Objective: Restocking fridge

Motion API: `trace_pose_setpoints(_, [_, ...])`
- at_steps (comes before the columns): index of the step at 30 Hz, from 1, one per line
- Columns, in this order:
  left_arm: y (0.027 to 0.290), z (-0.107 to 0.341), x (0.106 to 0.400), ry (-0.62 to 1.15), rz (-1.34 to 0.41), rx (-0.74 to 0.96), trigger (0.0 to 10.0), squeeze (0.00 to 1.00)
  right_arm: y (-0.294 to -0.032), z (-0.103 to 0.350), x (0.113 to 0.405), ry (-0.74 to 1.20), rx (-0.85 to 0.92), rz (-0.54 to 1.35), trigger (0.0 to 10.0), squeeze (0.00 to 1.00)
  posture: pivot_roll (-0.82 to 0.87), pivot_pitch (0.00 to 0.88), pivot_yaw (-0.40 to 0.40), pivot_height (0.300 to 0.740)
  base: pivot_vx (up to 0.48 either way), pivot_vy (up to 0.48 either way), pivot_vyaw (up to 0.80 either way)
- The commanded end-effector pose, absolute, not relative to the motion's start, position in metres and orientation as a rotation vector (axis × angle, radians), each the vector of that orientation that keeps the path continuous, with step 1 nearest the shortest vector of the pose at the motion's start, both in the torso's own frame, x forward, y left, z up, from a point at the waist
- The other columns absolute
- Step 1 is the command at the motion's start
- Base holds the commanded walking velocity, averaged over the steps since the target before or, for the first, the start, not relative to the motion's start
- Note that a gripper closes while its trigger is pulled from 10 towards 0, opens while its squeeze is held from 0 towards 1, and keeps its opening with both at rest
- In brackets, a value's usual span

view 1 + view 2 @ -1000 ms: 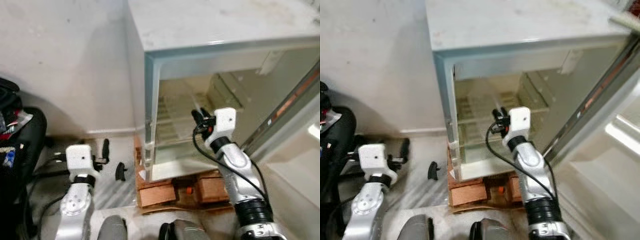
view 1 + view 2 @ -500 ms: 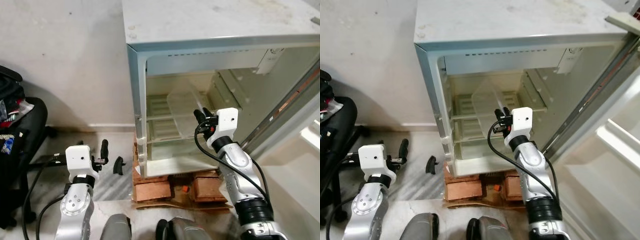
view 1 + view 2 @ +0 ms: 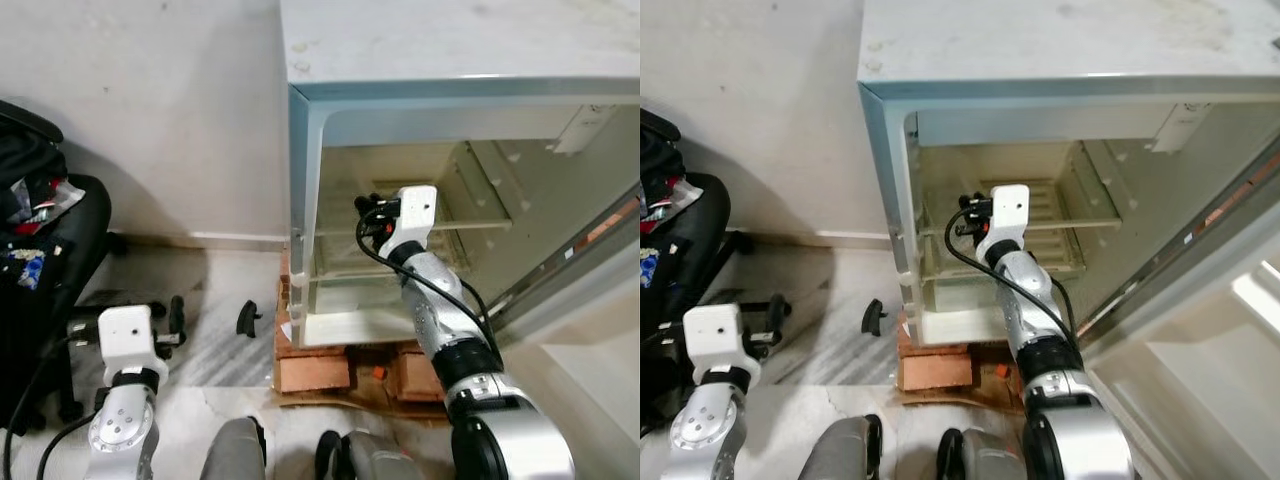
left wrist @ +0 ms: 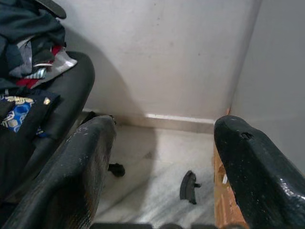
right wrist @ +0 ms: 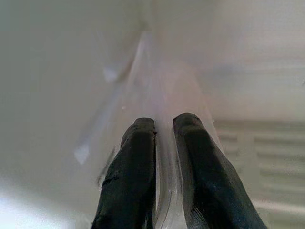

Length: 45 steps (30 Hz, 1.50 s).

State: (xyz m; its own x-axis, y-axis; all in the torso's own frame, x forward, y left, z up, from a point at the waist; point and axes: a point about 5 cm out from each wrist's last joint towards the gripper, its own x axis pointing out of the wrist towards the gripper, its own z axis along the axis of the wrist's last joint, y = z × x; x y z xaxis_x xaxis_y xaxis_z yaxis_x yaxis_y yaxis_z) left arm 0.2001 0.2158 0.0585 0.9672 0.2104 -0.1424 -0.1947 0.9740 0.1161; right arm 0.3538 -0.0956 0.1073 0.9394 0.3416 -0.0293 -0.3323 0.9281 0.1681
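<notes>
Fingers [image 5: 138, 176] of my right gripper [image 5: 163, 125] are pinched on the edge of a clear plastic fridge shelf panel [image 5: 164, 95], which runs lengthwise straight away from the tips, deeper into the open pale-blue small fridge [image 3: 305, 170]. Right arm's stretched forward into the cavity at mid-shelf height. Left gripper [image 4: 162, 143] hangs spread wide over the floor, well off to the side.

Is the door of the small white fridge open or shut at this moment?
Open. The small white fridge shows its pale inside and slatted shelf, and its door is swung out to the robot's right. The right gripper reaches inside.
</notes>
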Motion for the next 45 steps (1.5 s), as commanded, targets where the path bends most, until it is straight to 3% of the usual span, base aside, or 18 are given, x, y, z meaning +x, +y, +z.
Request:
trace_pose_setpoints(1, [0.215,0.062,0.193,0.153,0.218,0.115,10.0,0.00,-0.088,0.111,0.361,0.072,0.168,0.352,10.0,0.00,0.32,0.221,-0.098,0.740,0.000,0.000,0.00])
trace_pose_setpoints(12, [0.214,0.067,0.156,0.195,0.296,0.105,10.0,0.00,-0.075,0.121,0.378,0.124,0.270,0.238,10.0,0.00,0.38,0.308,-0.143,0.740,0.000,0.000,0.00])
trace_pose_setpoints(23, [0.214,0.073,0.147,0.199,0.253,0.108,10.0,0.00,-0.079,0.106,0.376,0.228,0.342,0.084,10.0,0.00,0.40,0.332,-0.147,0.740,0.000,0.000,0.00])
trace_pose_setpoints(24, [0.212,0.073,0.148,0.199,0.240,0.114,10.0,0.00,-0.076,0.105,0.374,0.238,0.361,0.086,10.0,1.00,0.40,0.330,-0.146,0.740,0.000,0.000,0.00])
trace_pose_setpoints(31, [0.209,0.074,0.153,0.198,0.212,0.137,10.0,0.00,-0.067,0.106,0.374,0.261,0.508,0.079,10.0,1.00,0.40,0.316,-0.139,0.740,0.000,0.000,0.00])
trace_pose_setpoints(45, [0.212,0.072,0.167,0.184,0.203,0.155,10.0,0.00,-0.084,0.130,0.389,0.179,0.720,0.053,10.0,1.00,0.38,0.257,-0.136,0.740,0.000,0.000,0.00])
